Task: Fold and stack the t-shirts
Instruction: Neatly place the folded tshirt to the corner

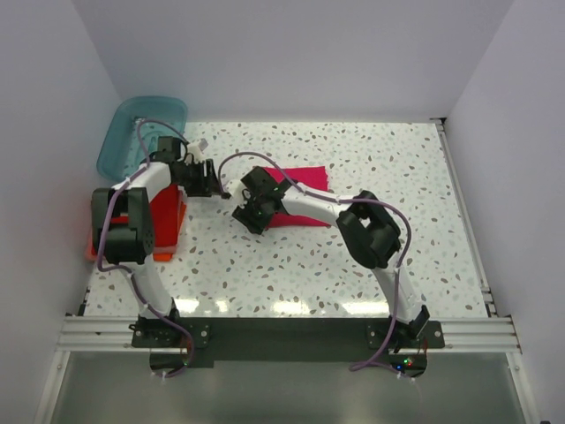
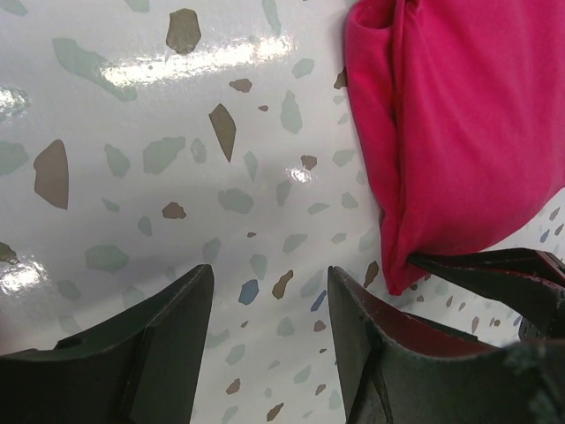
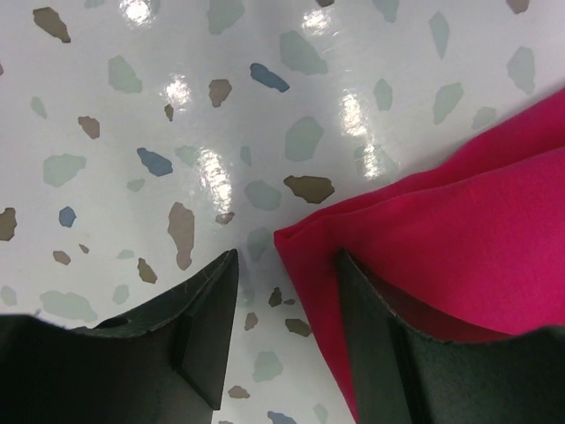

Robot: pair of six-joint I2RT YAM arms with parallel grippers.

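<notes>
Teal plastic tub [image 1: 124, 147], speckled terrazzo table [image 1: 397, 163]

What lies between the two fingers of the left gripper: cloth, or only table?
Only bare speckled table, as the left wrist view shows. The left gripper holds nothing; the pink t-shirt lies beside its fingers, outside the gap.

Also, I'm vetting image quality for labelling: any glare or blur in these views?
Top view: bright band along the table's far edge, reflections near the front. Left wrist: glare streak upper left. Right wrist: small glare spots, shirt sharp.
</notes>
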